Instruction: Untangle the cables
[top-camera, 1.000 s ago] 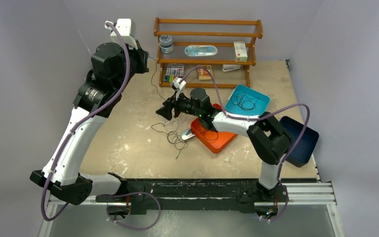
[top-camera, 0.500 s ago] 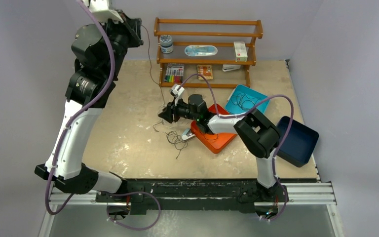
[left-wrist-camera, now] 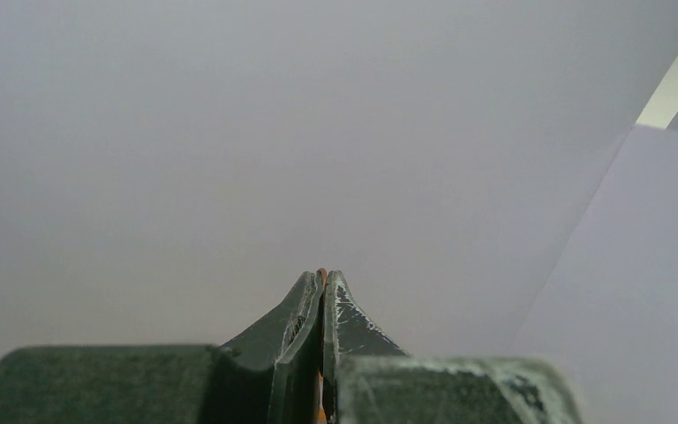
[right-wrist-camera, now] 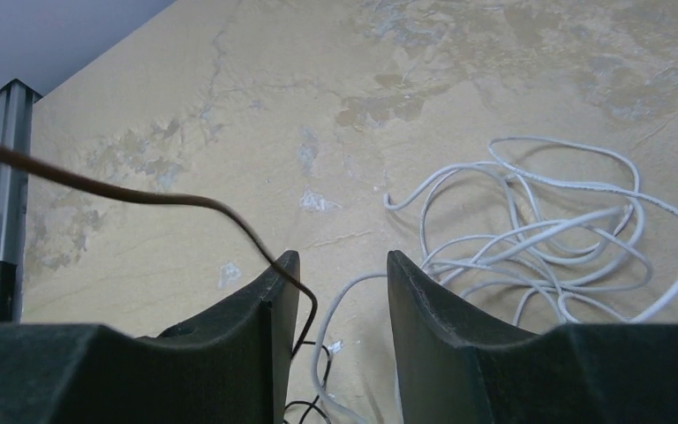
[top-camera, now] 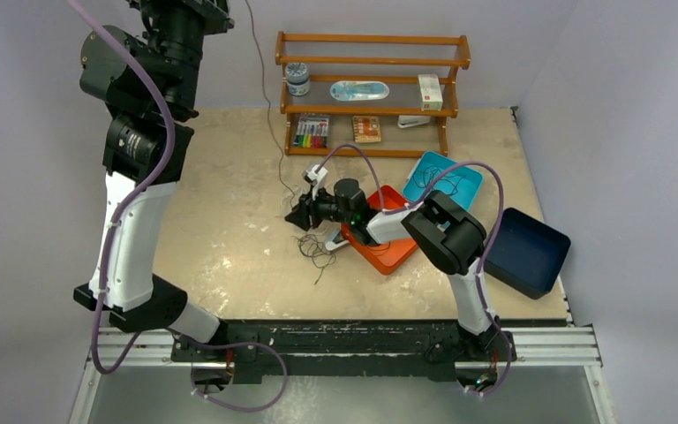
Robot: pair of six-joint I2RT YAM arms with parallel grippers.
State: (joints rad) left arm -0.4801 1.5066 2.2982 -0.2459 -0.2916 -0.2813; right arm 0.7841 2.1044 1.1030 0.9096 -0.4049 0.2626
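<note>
A tangle of thin black and white cables (top-camera: 316, 250) lies on the table in front of my right gripper (top-camera: 298, 215). In the right wrist view the white cable (right-wrist-camera: 538, 238) loops loosely on the table to the right. A dark cable (right-wrist-camera: 141, 194) crosses the left finger and drops into the gap between the jaws. My right gripper (right-wrist-camera: 342, 269) is open, with these strands passing through and nothing clamped. The same dark cable (top-camera: 269, 106) rises to the left edge of the view. My left gripper (left-wrist-camera: 323, 276), raised high, is shut on a thin brownish strand.
A wooden shelf (top-camera: 371, 88) with small items stands at the back. An orange tray (top-camera: 388, 252) sits under the right arm. A teal tray (top-camera: 459, 172) holding a black wire and a dark blue bin (top-camera: 530, 252) are to the right.
The left arm has lifted higher and further left, drawing the dark cable up with it. The right gripper's jaws have narrowed and it has shifted slightly nearer.
</note>
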